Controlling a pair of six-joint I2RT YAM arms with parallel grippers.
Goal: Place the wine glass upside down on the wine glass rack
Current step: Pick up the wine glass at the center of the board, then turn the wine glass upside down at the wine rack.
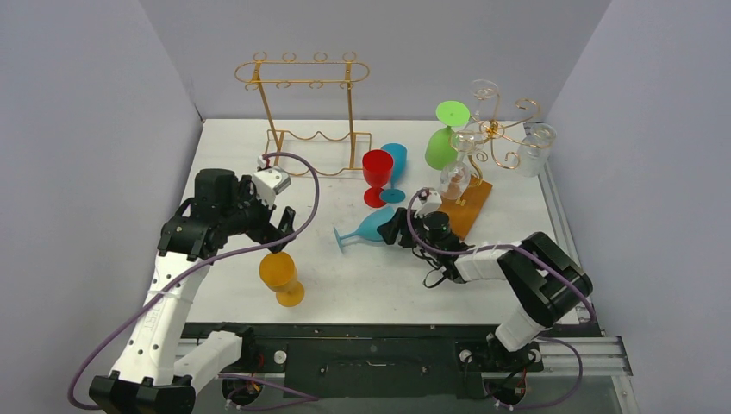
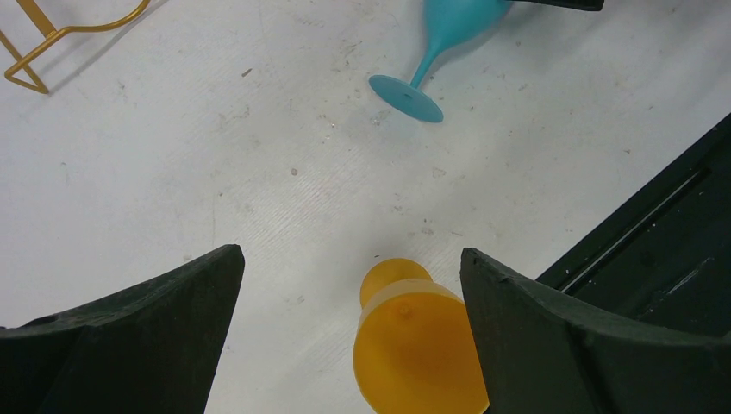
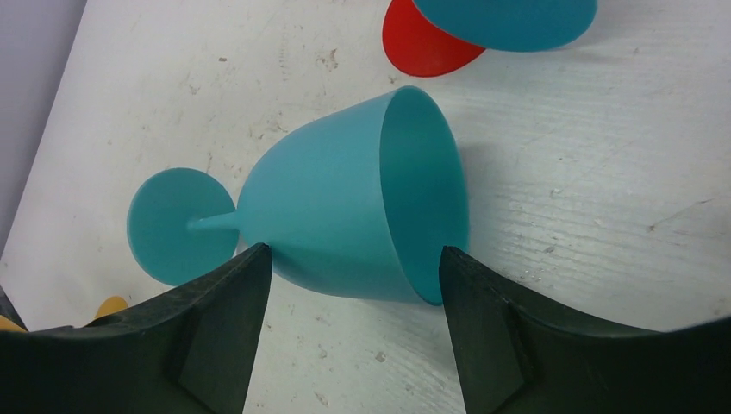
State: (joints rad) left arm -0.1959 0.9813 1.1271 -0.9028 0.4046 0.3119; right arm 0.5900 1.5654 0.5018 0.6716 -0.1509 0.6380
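My right pincer has its fingers apart, one on each side of the bowl of the teal plastic wine glass. I can't tell whether the tips touch the bowl. That glass lies on its side on the white desk, with its open mouth toward the pincer and its foot pointing away to the left.

My left pincer hangs spread wide over an orange plastic wine glass, which stands upright on the desk nearer the right-hand finger.

Beyond the teal glass, a red plastic wine glass and a blue one stand close together. Further right is the curled gold wire glass rack on its wooden base, with a green wine glass hanging upside down from it.
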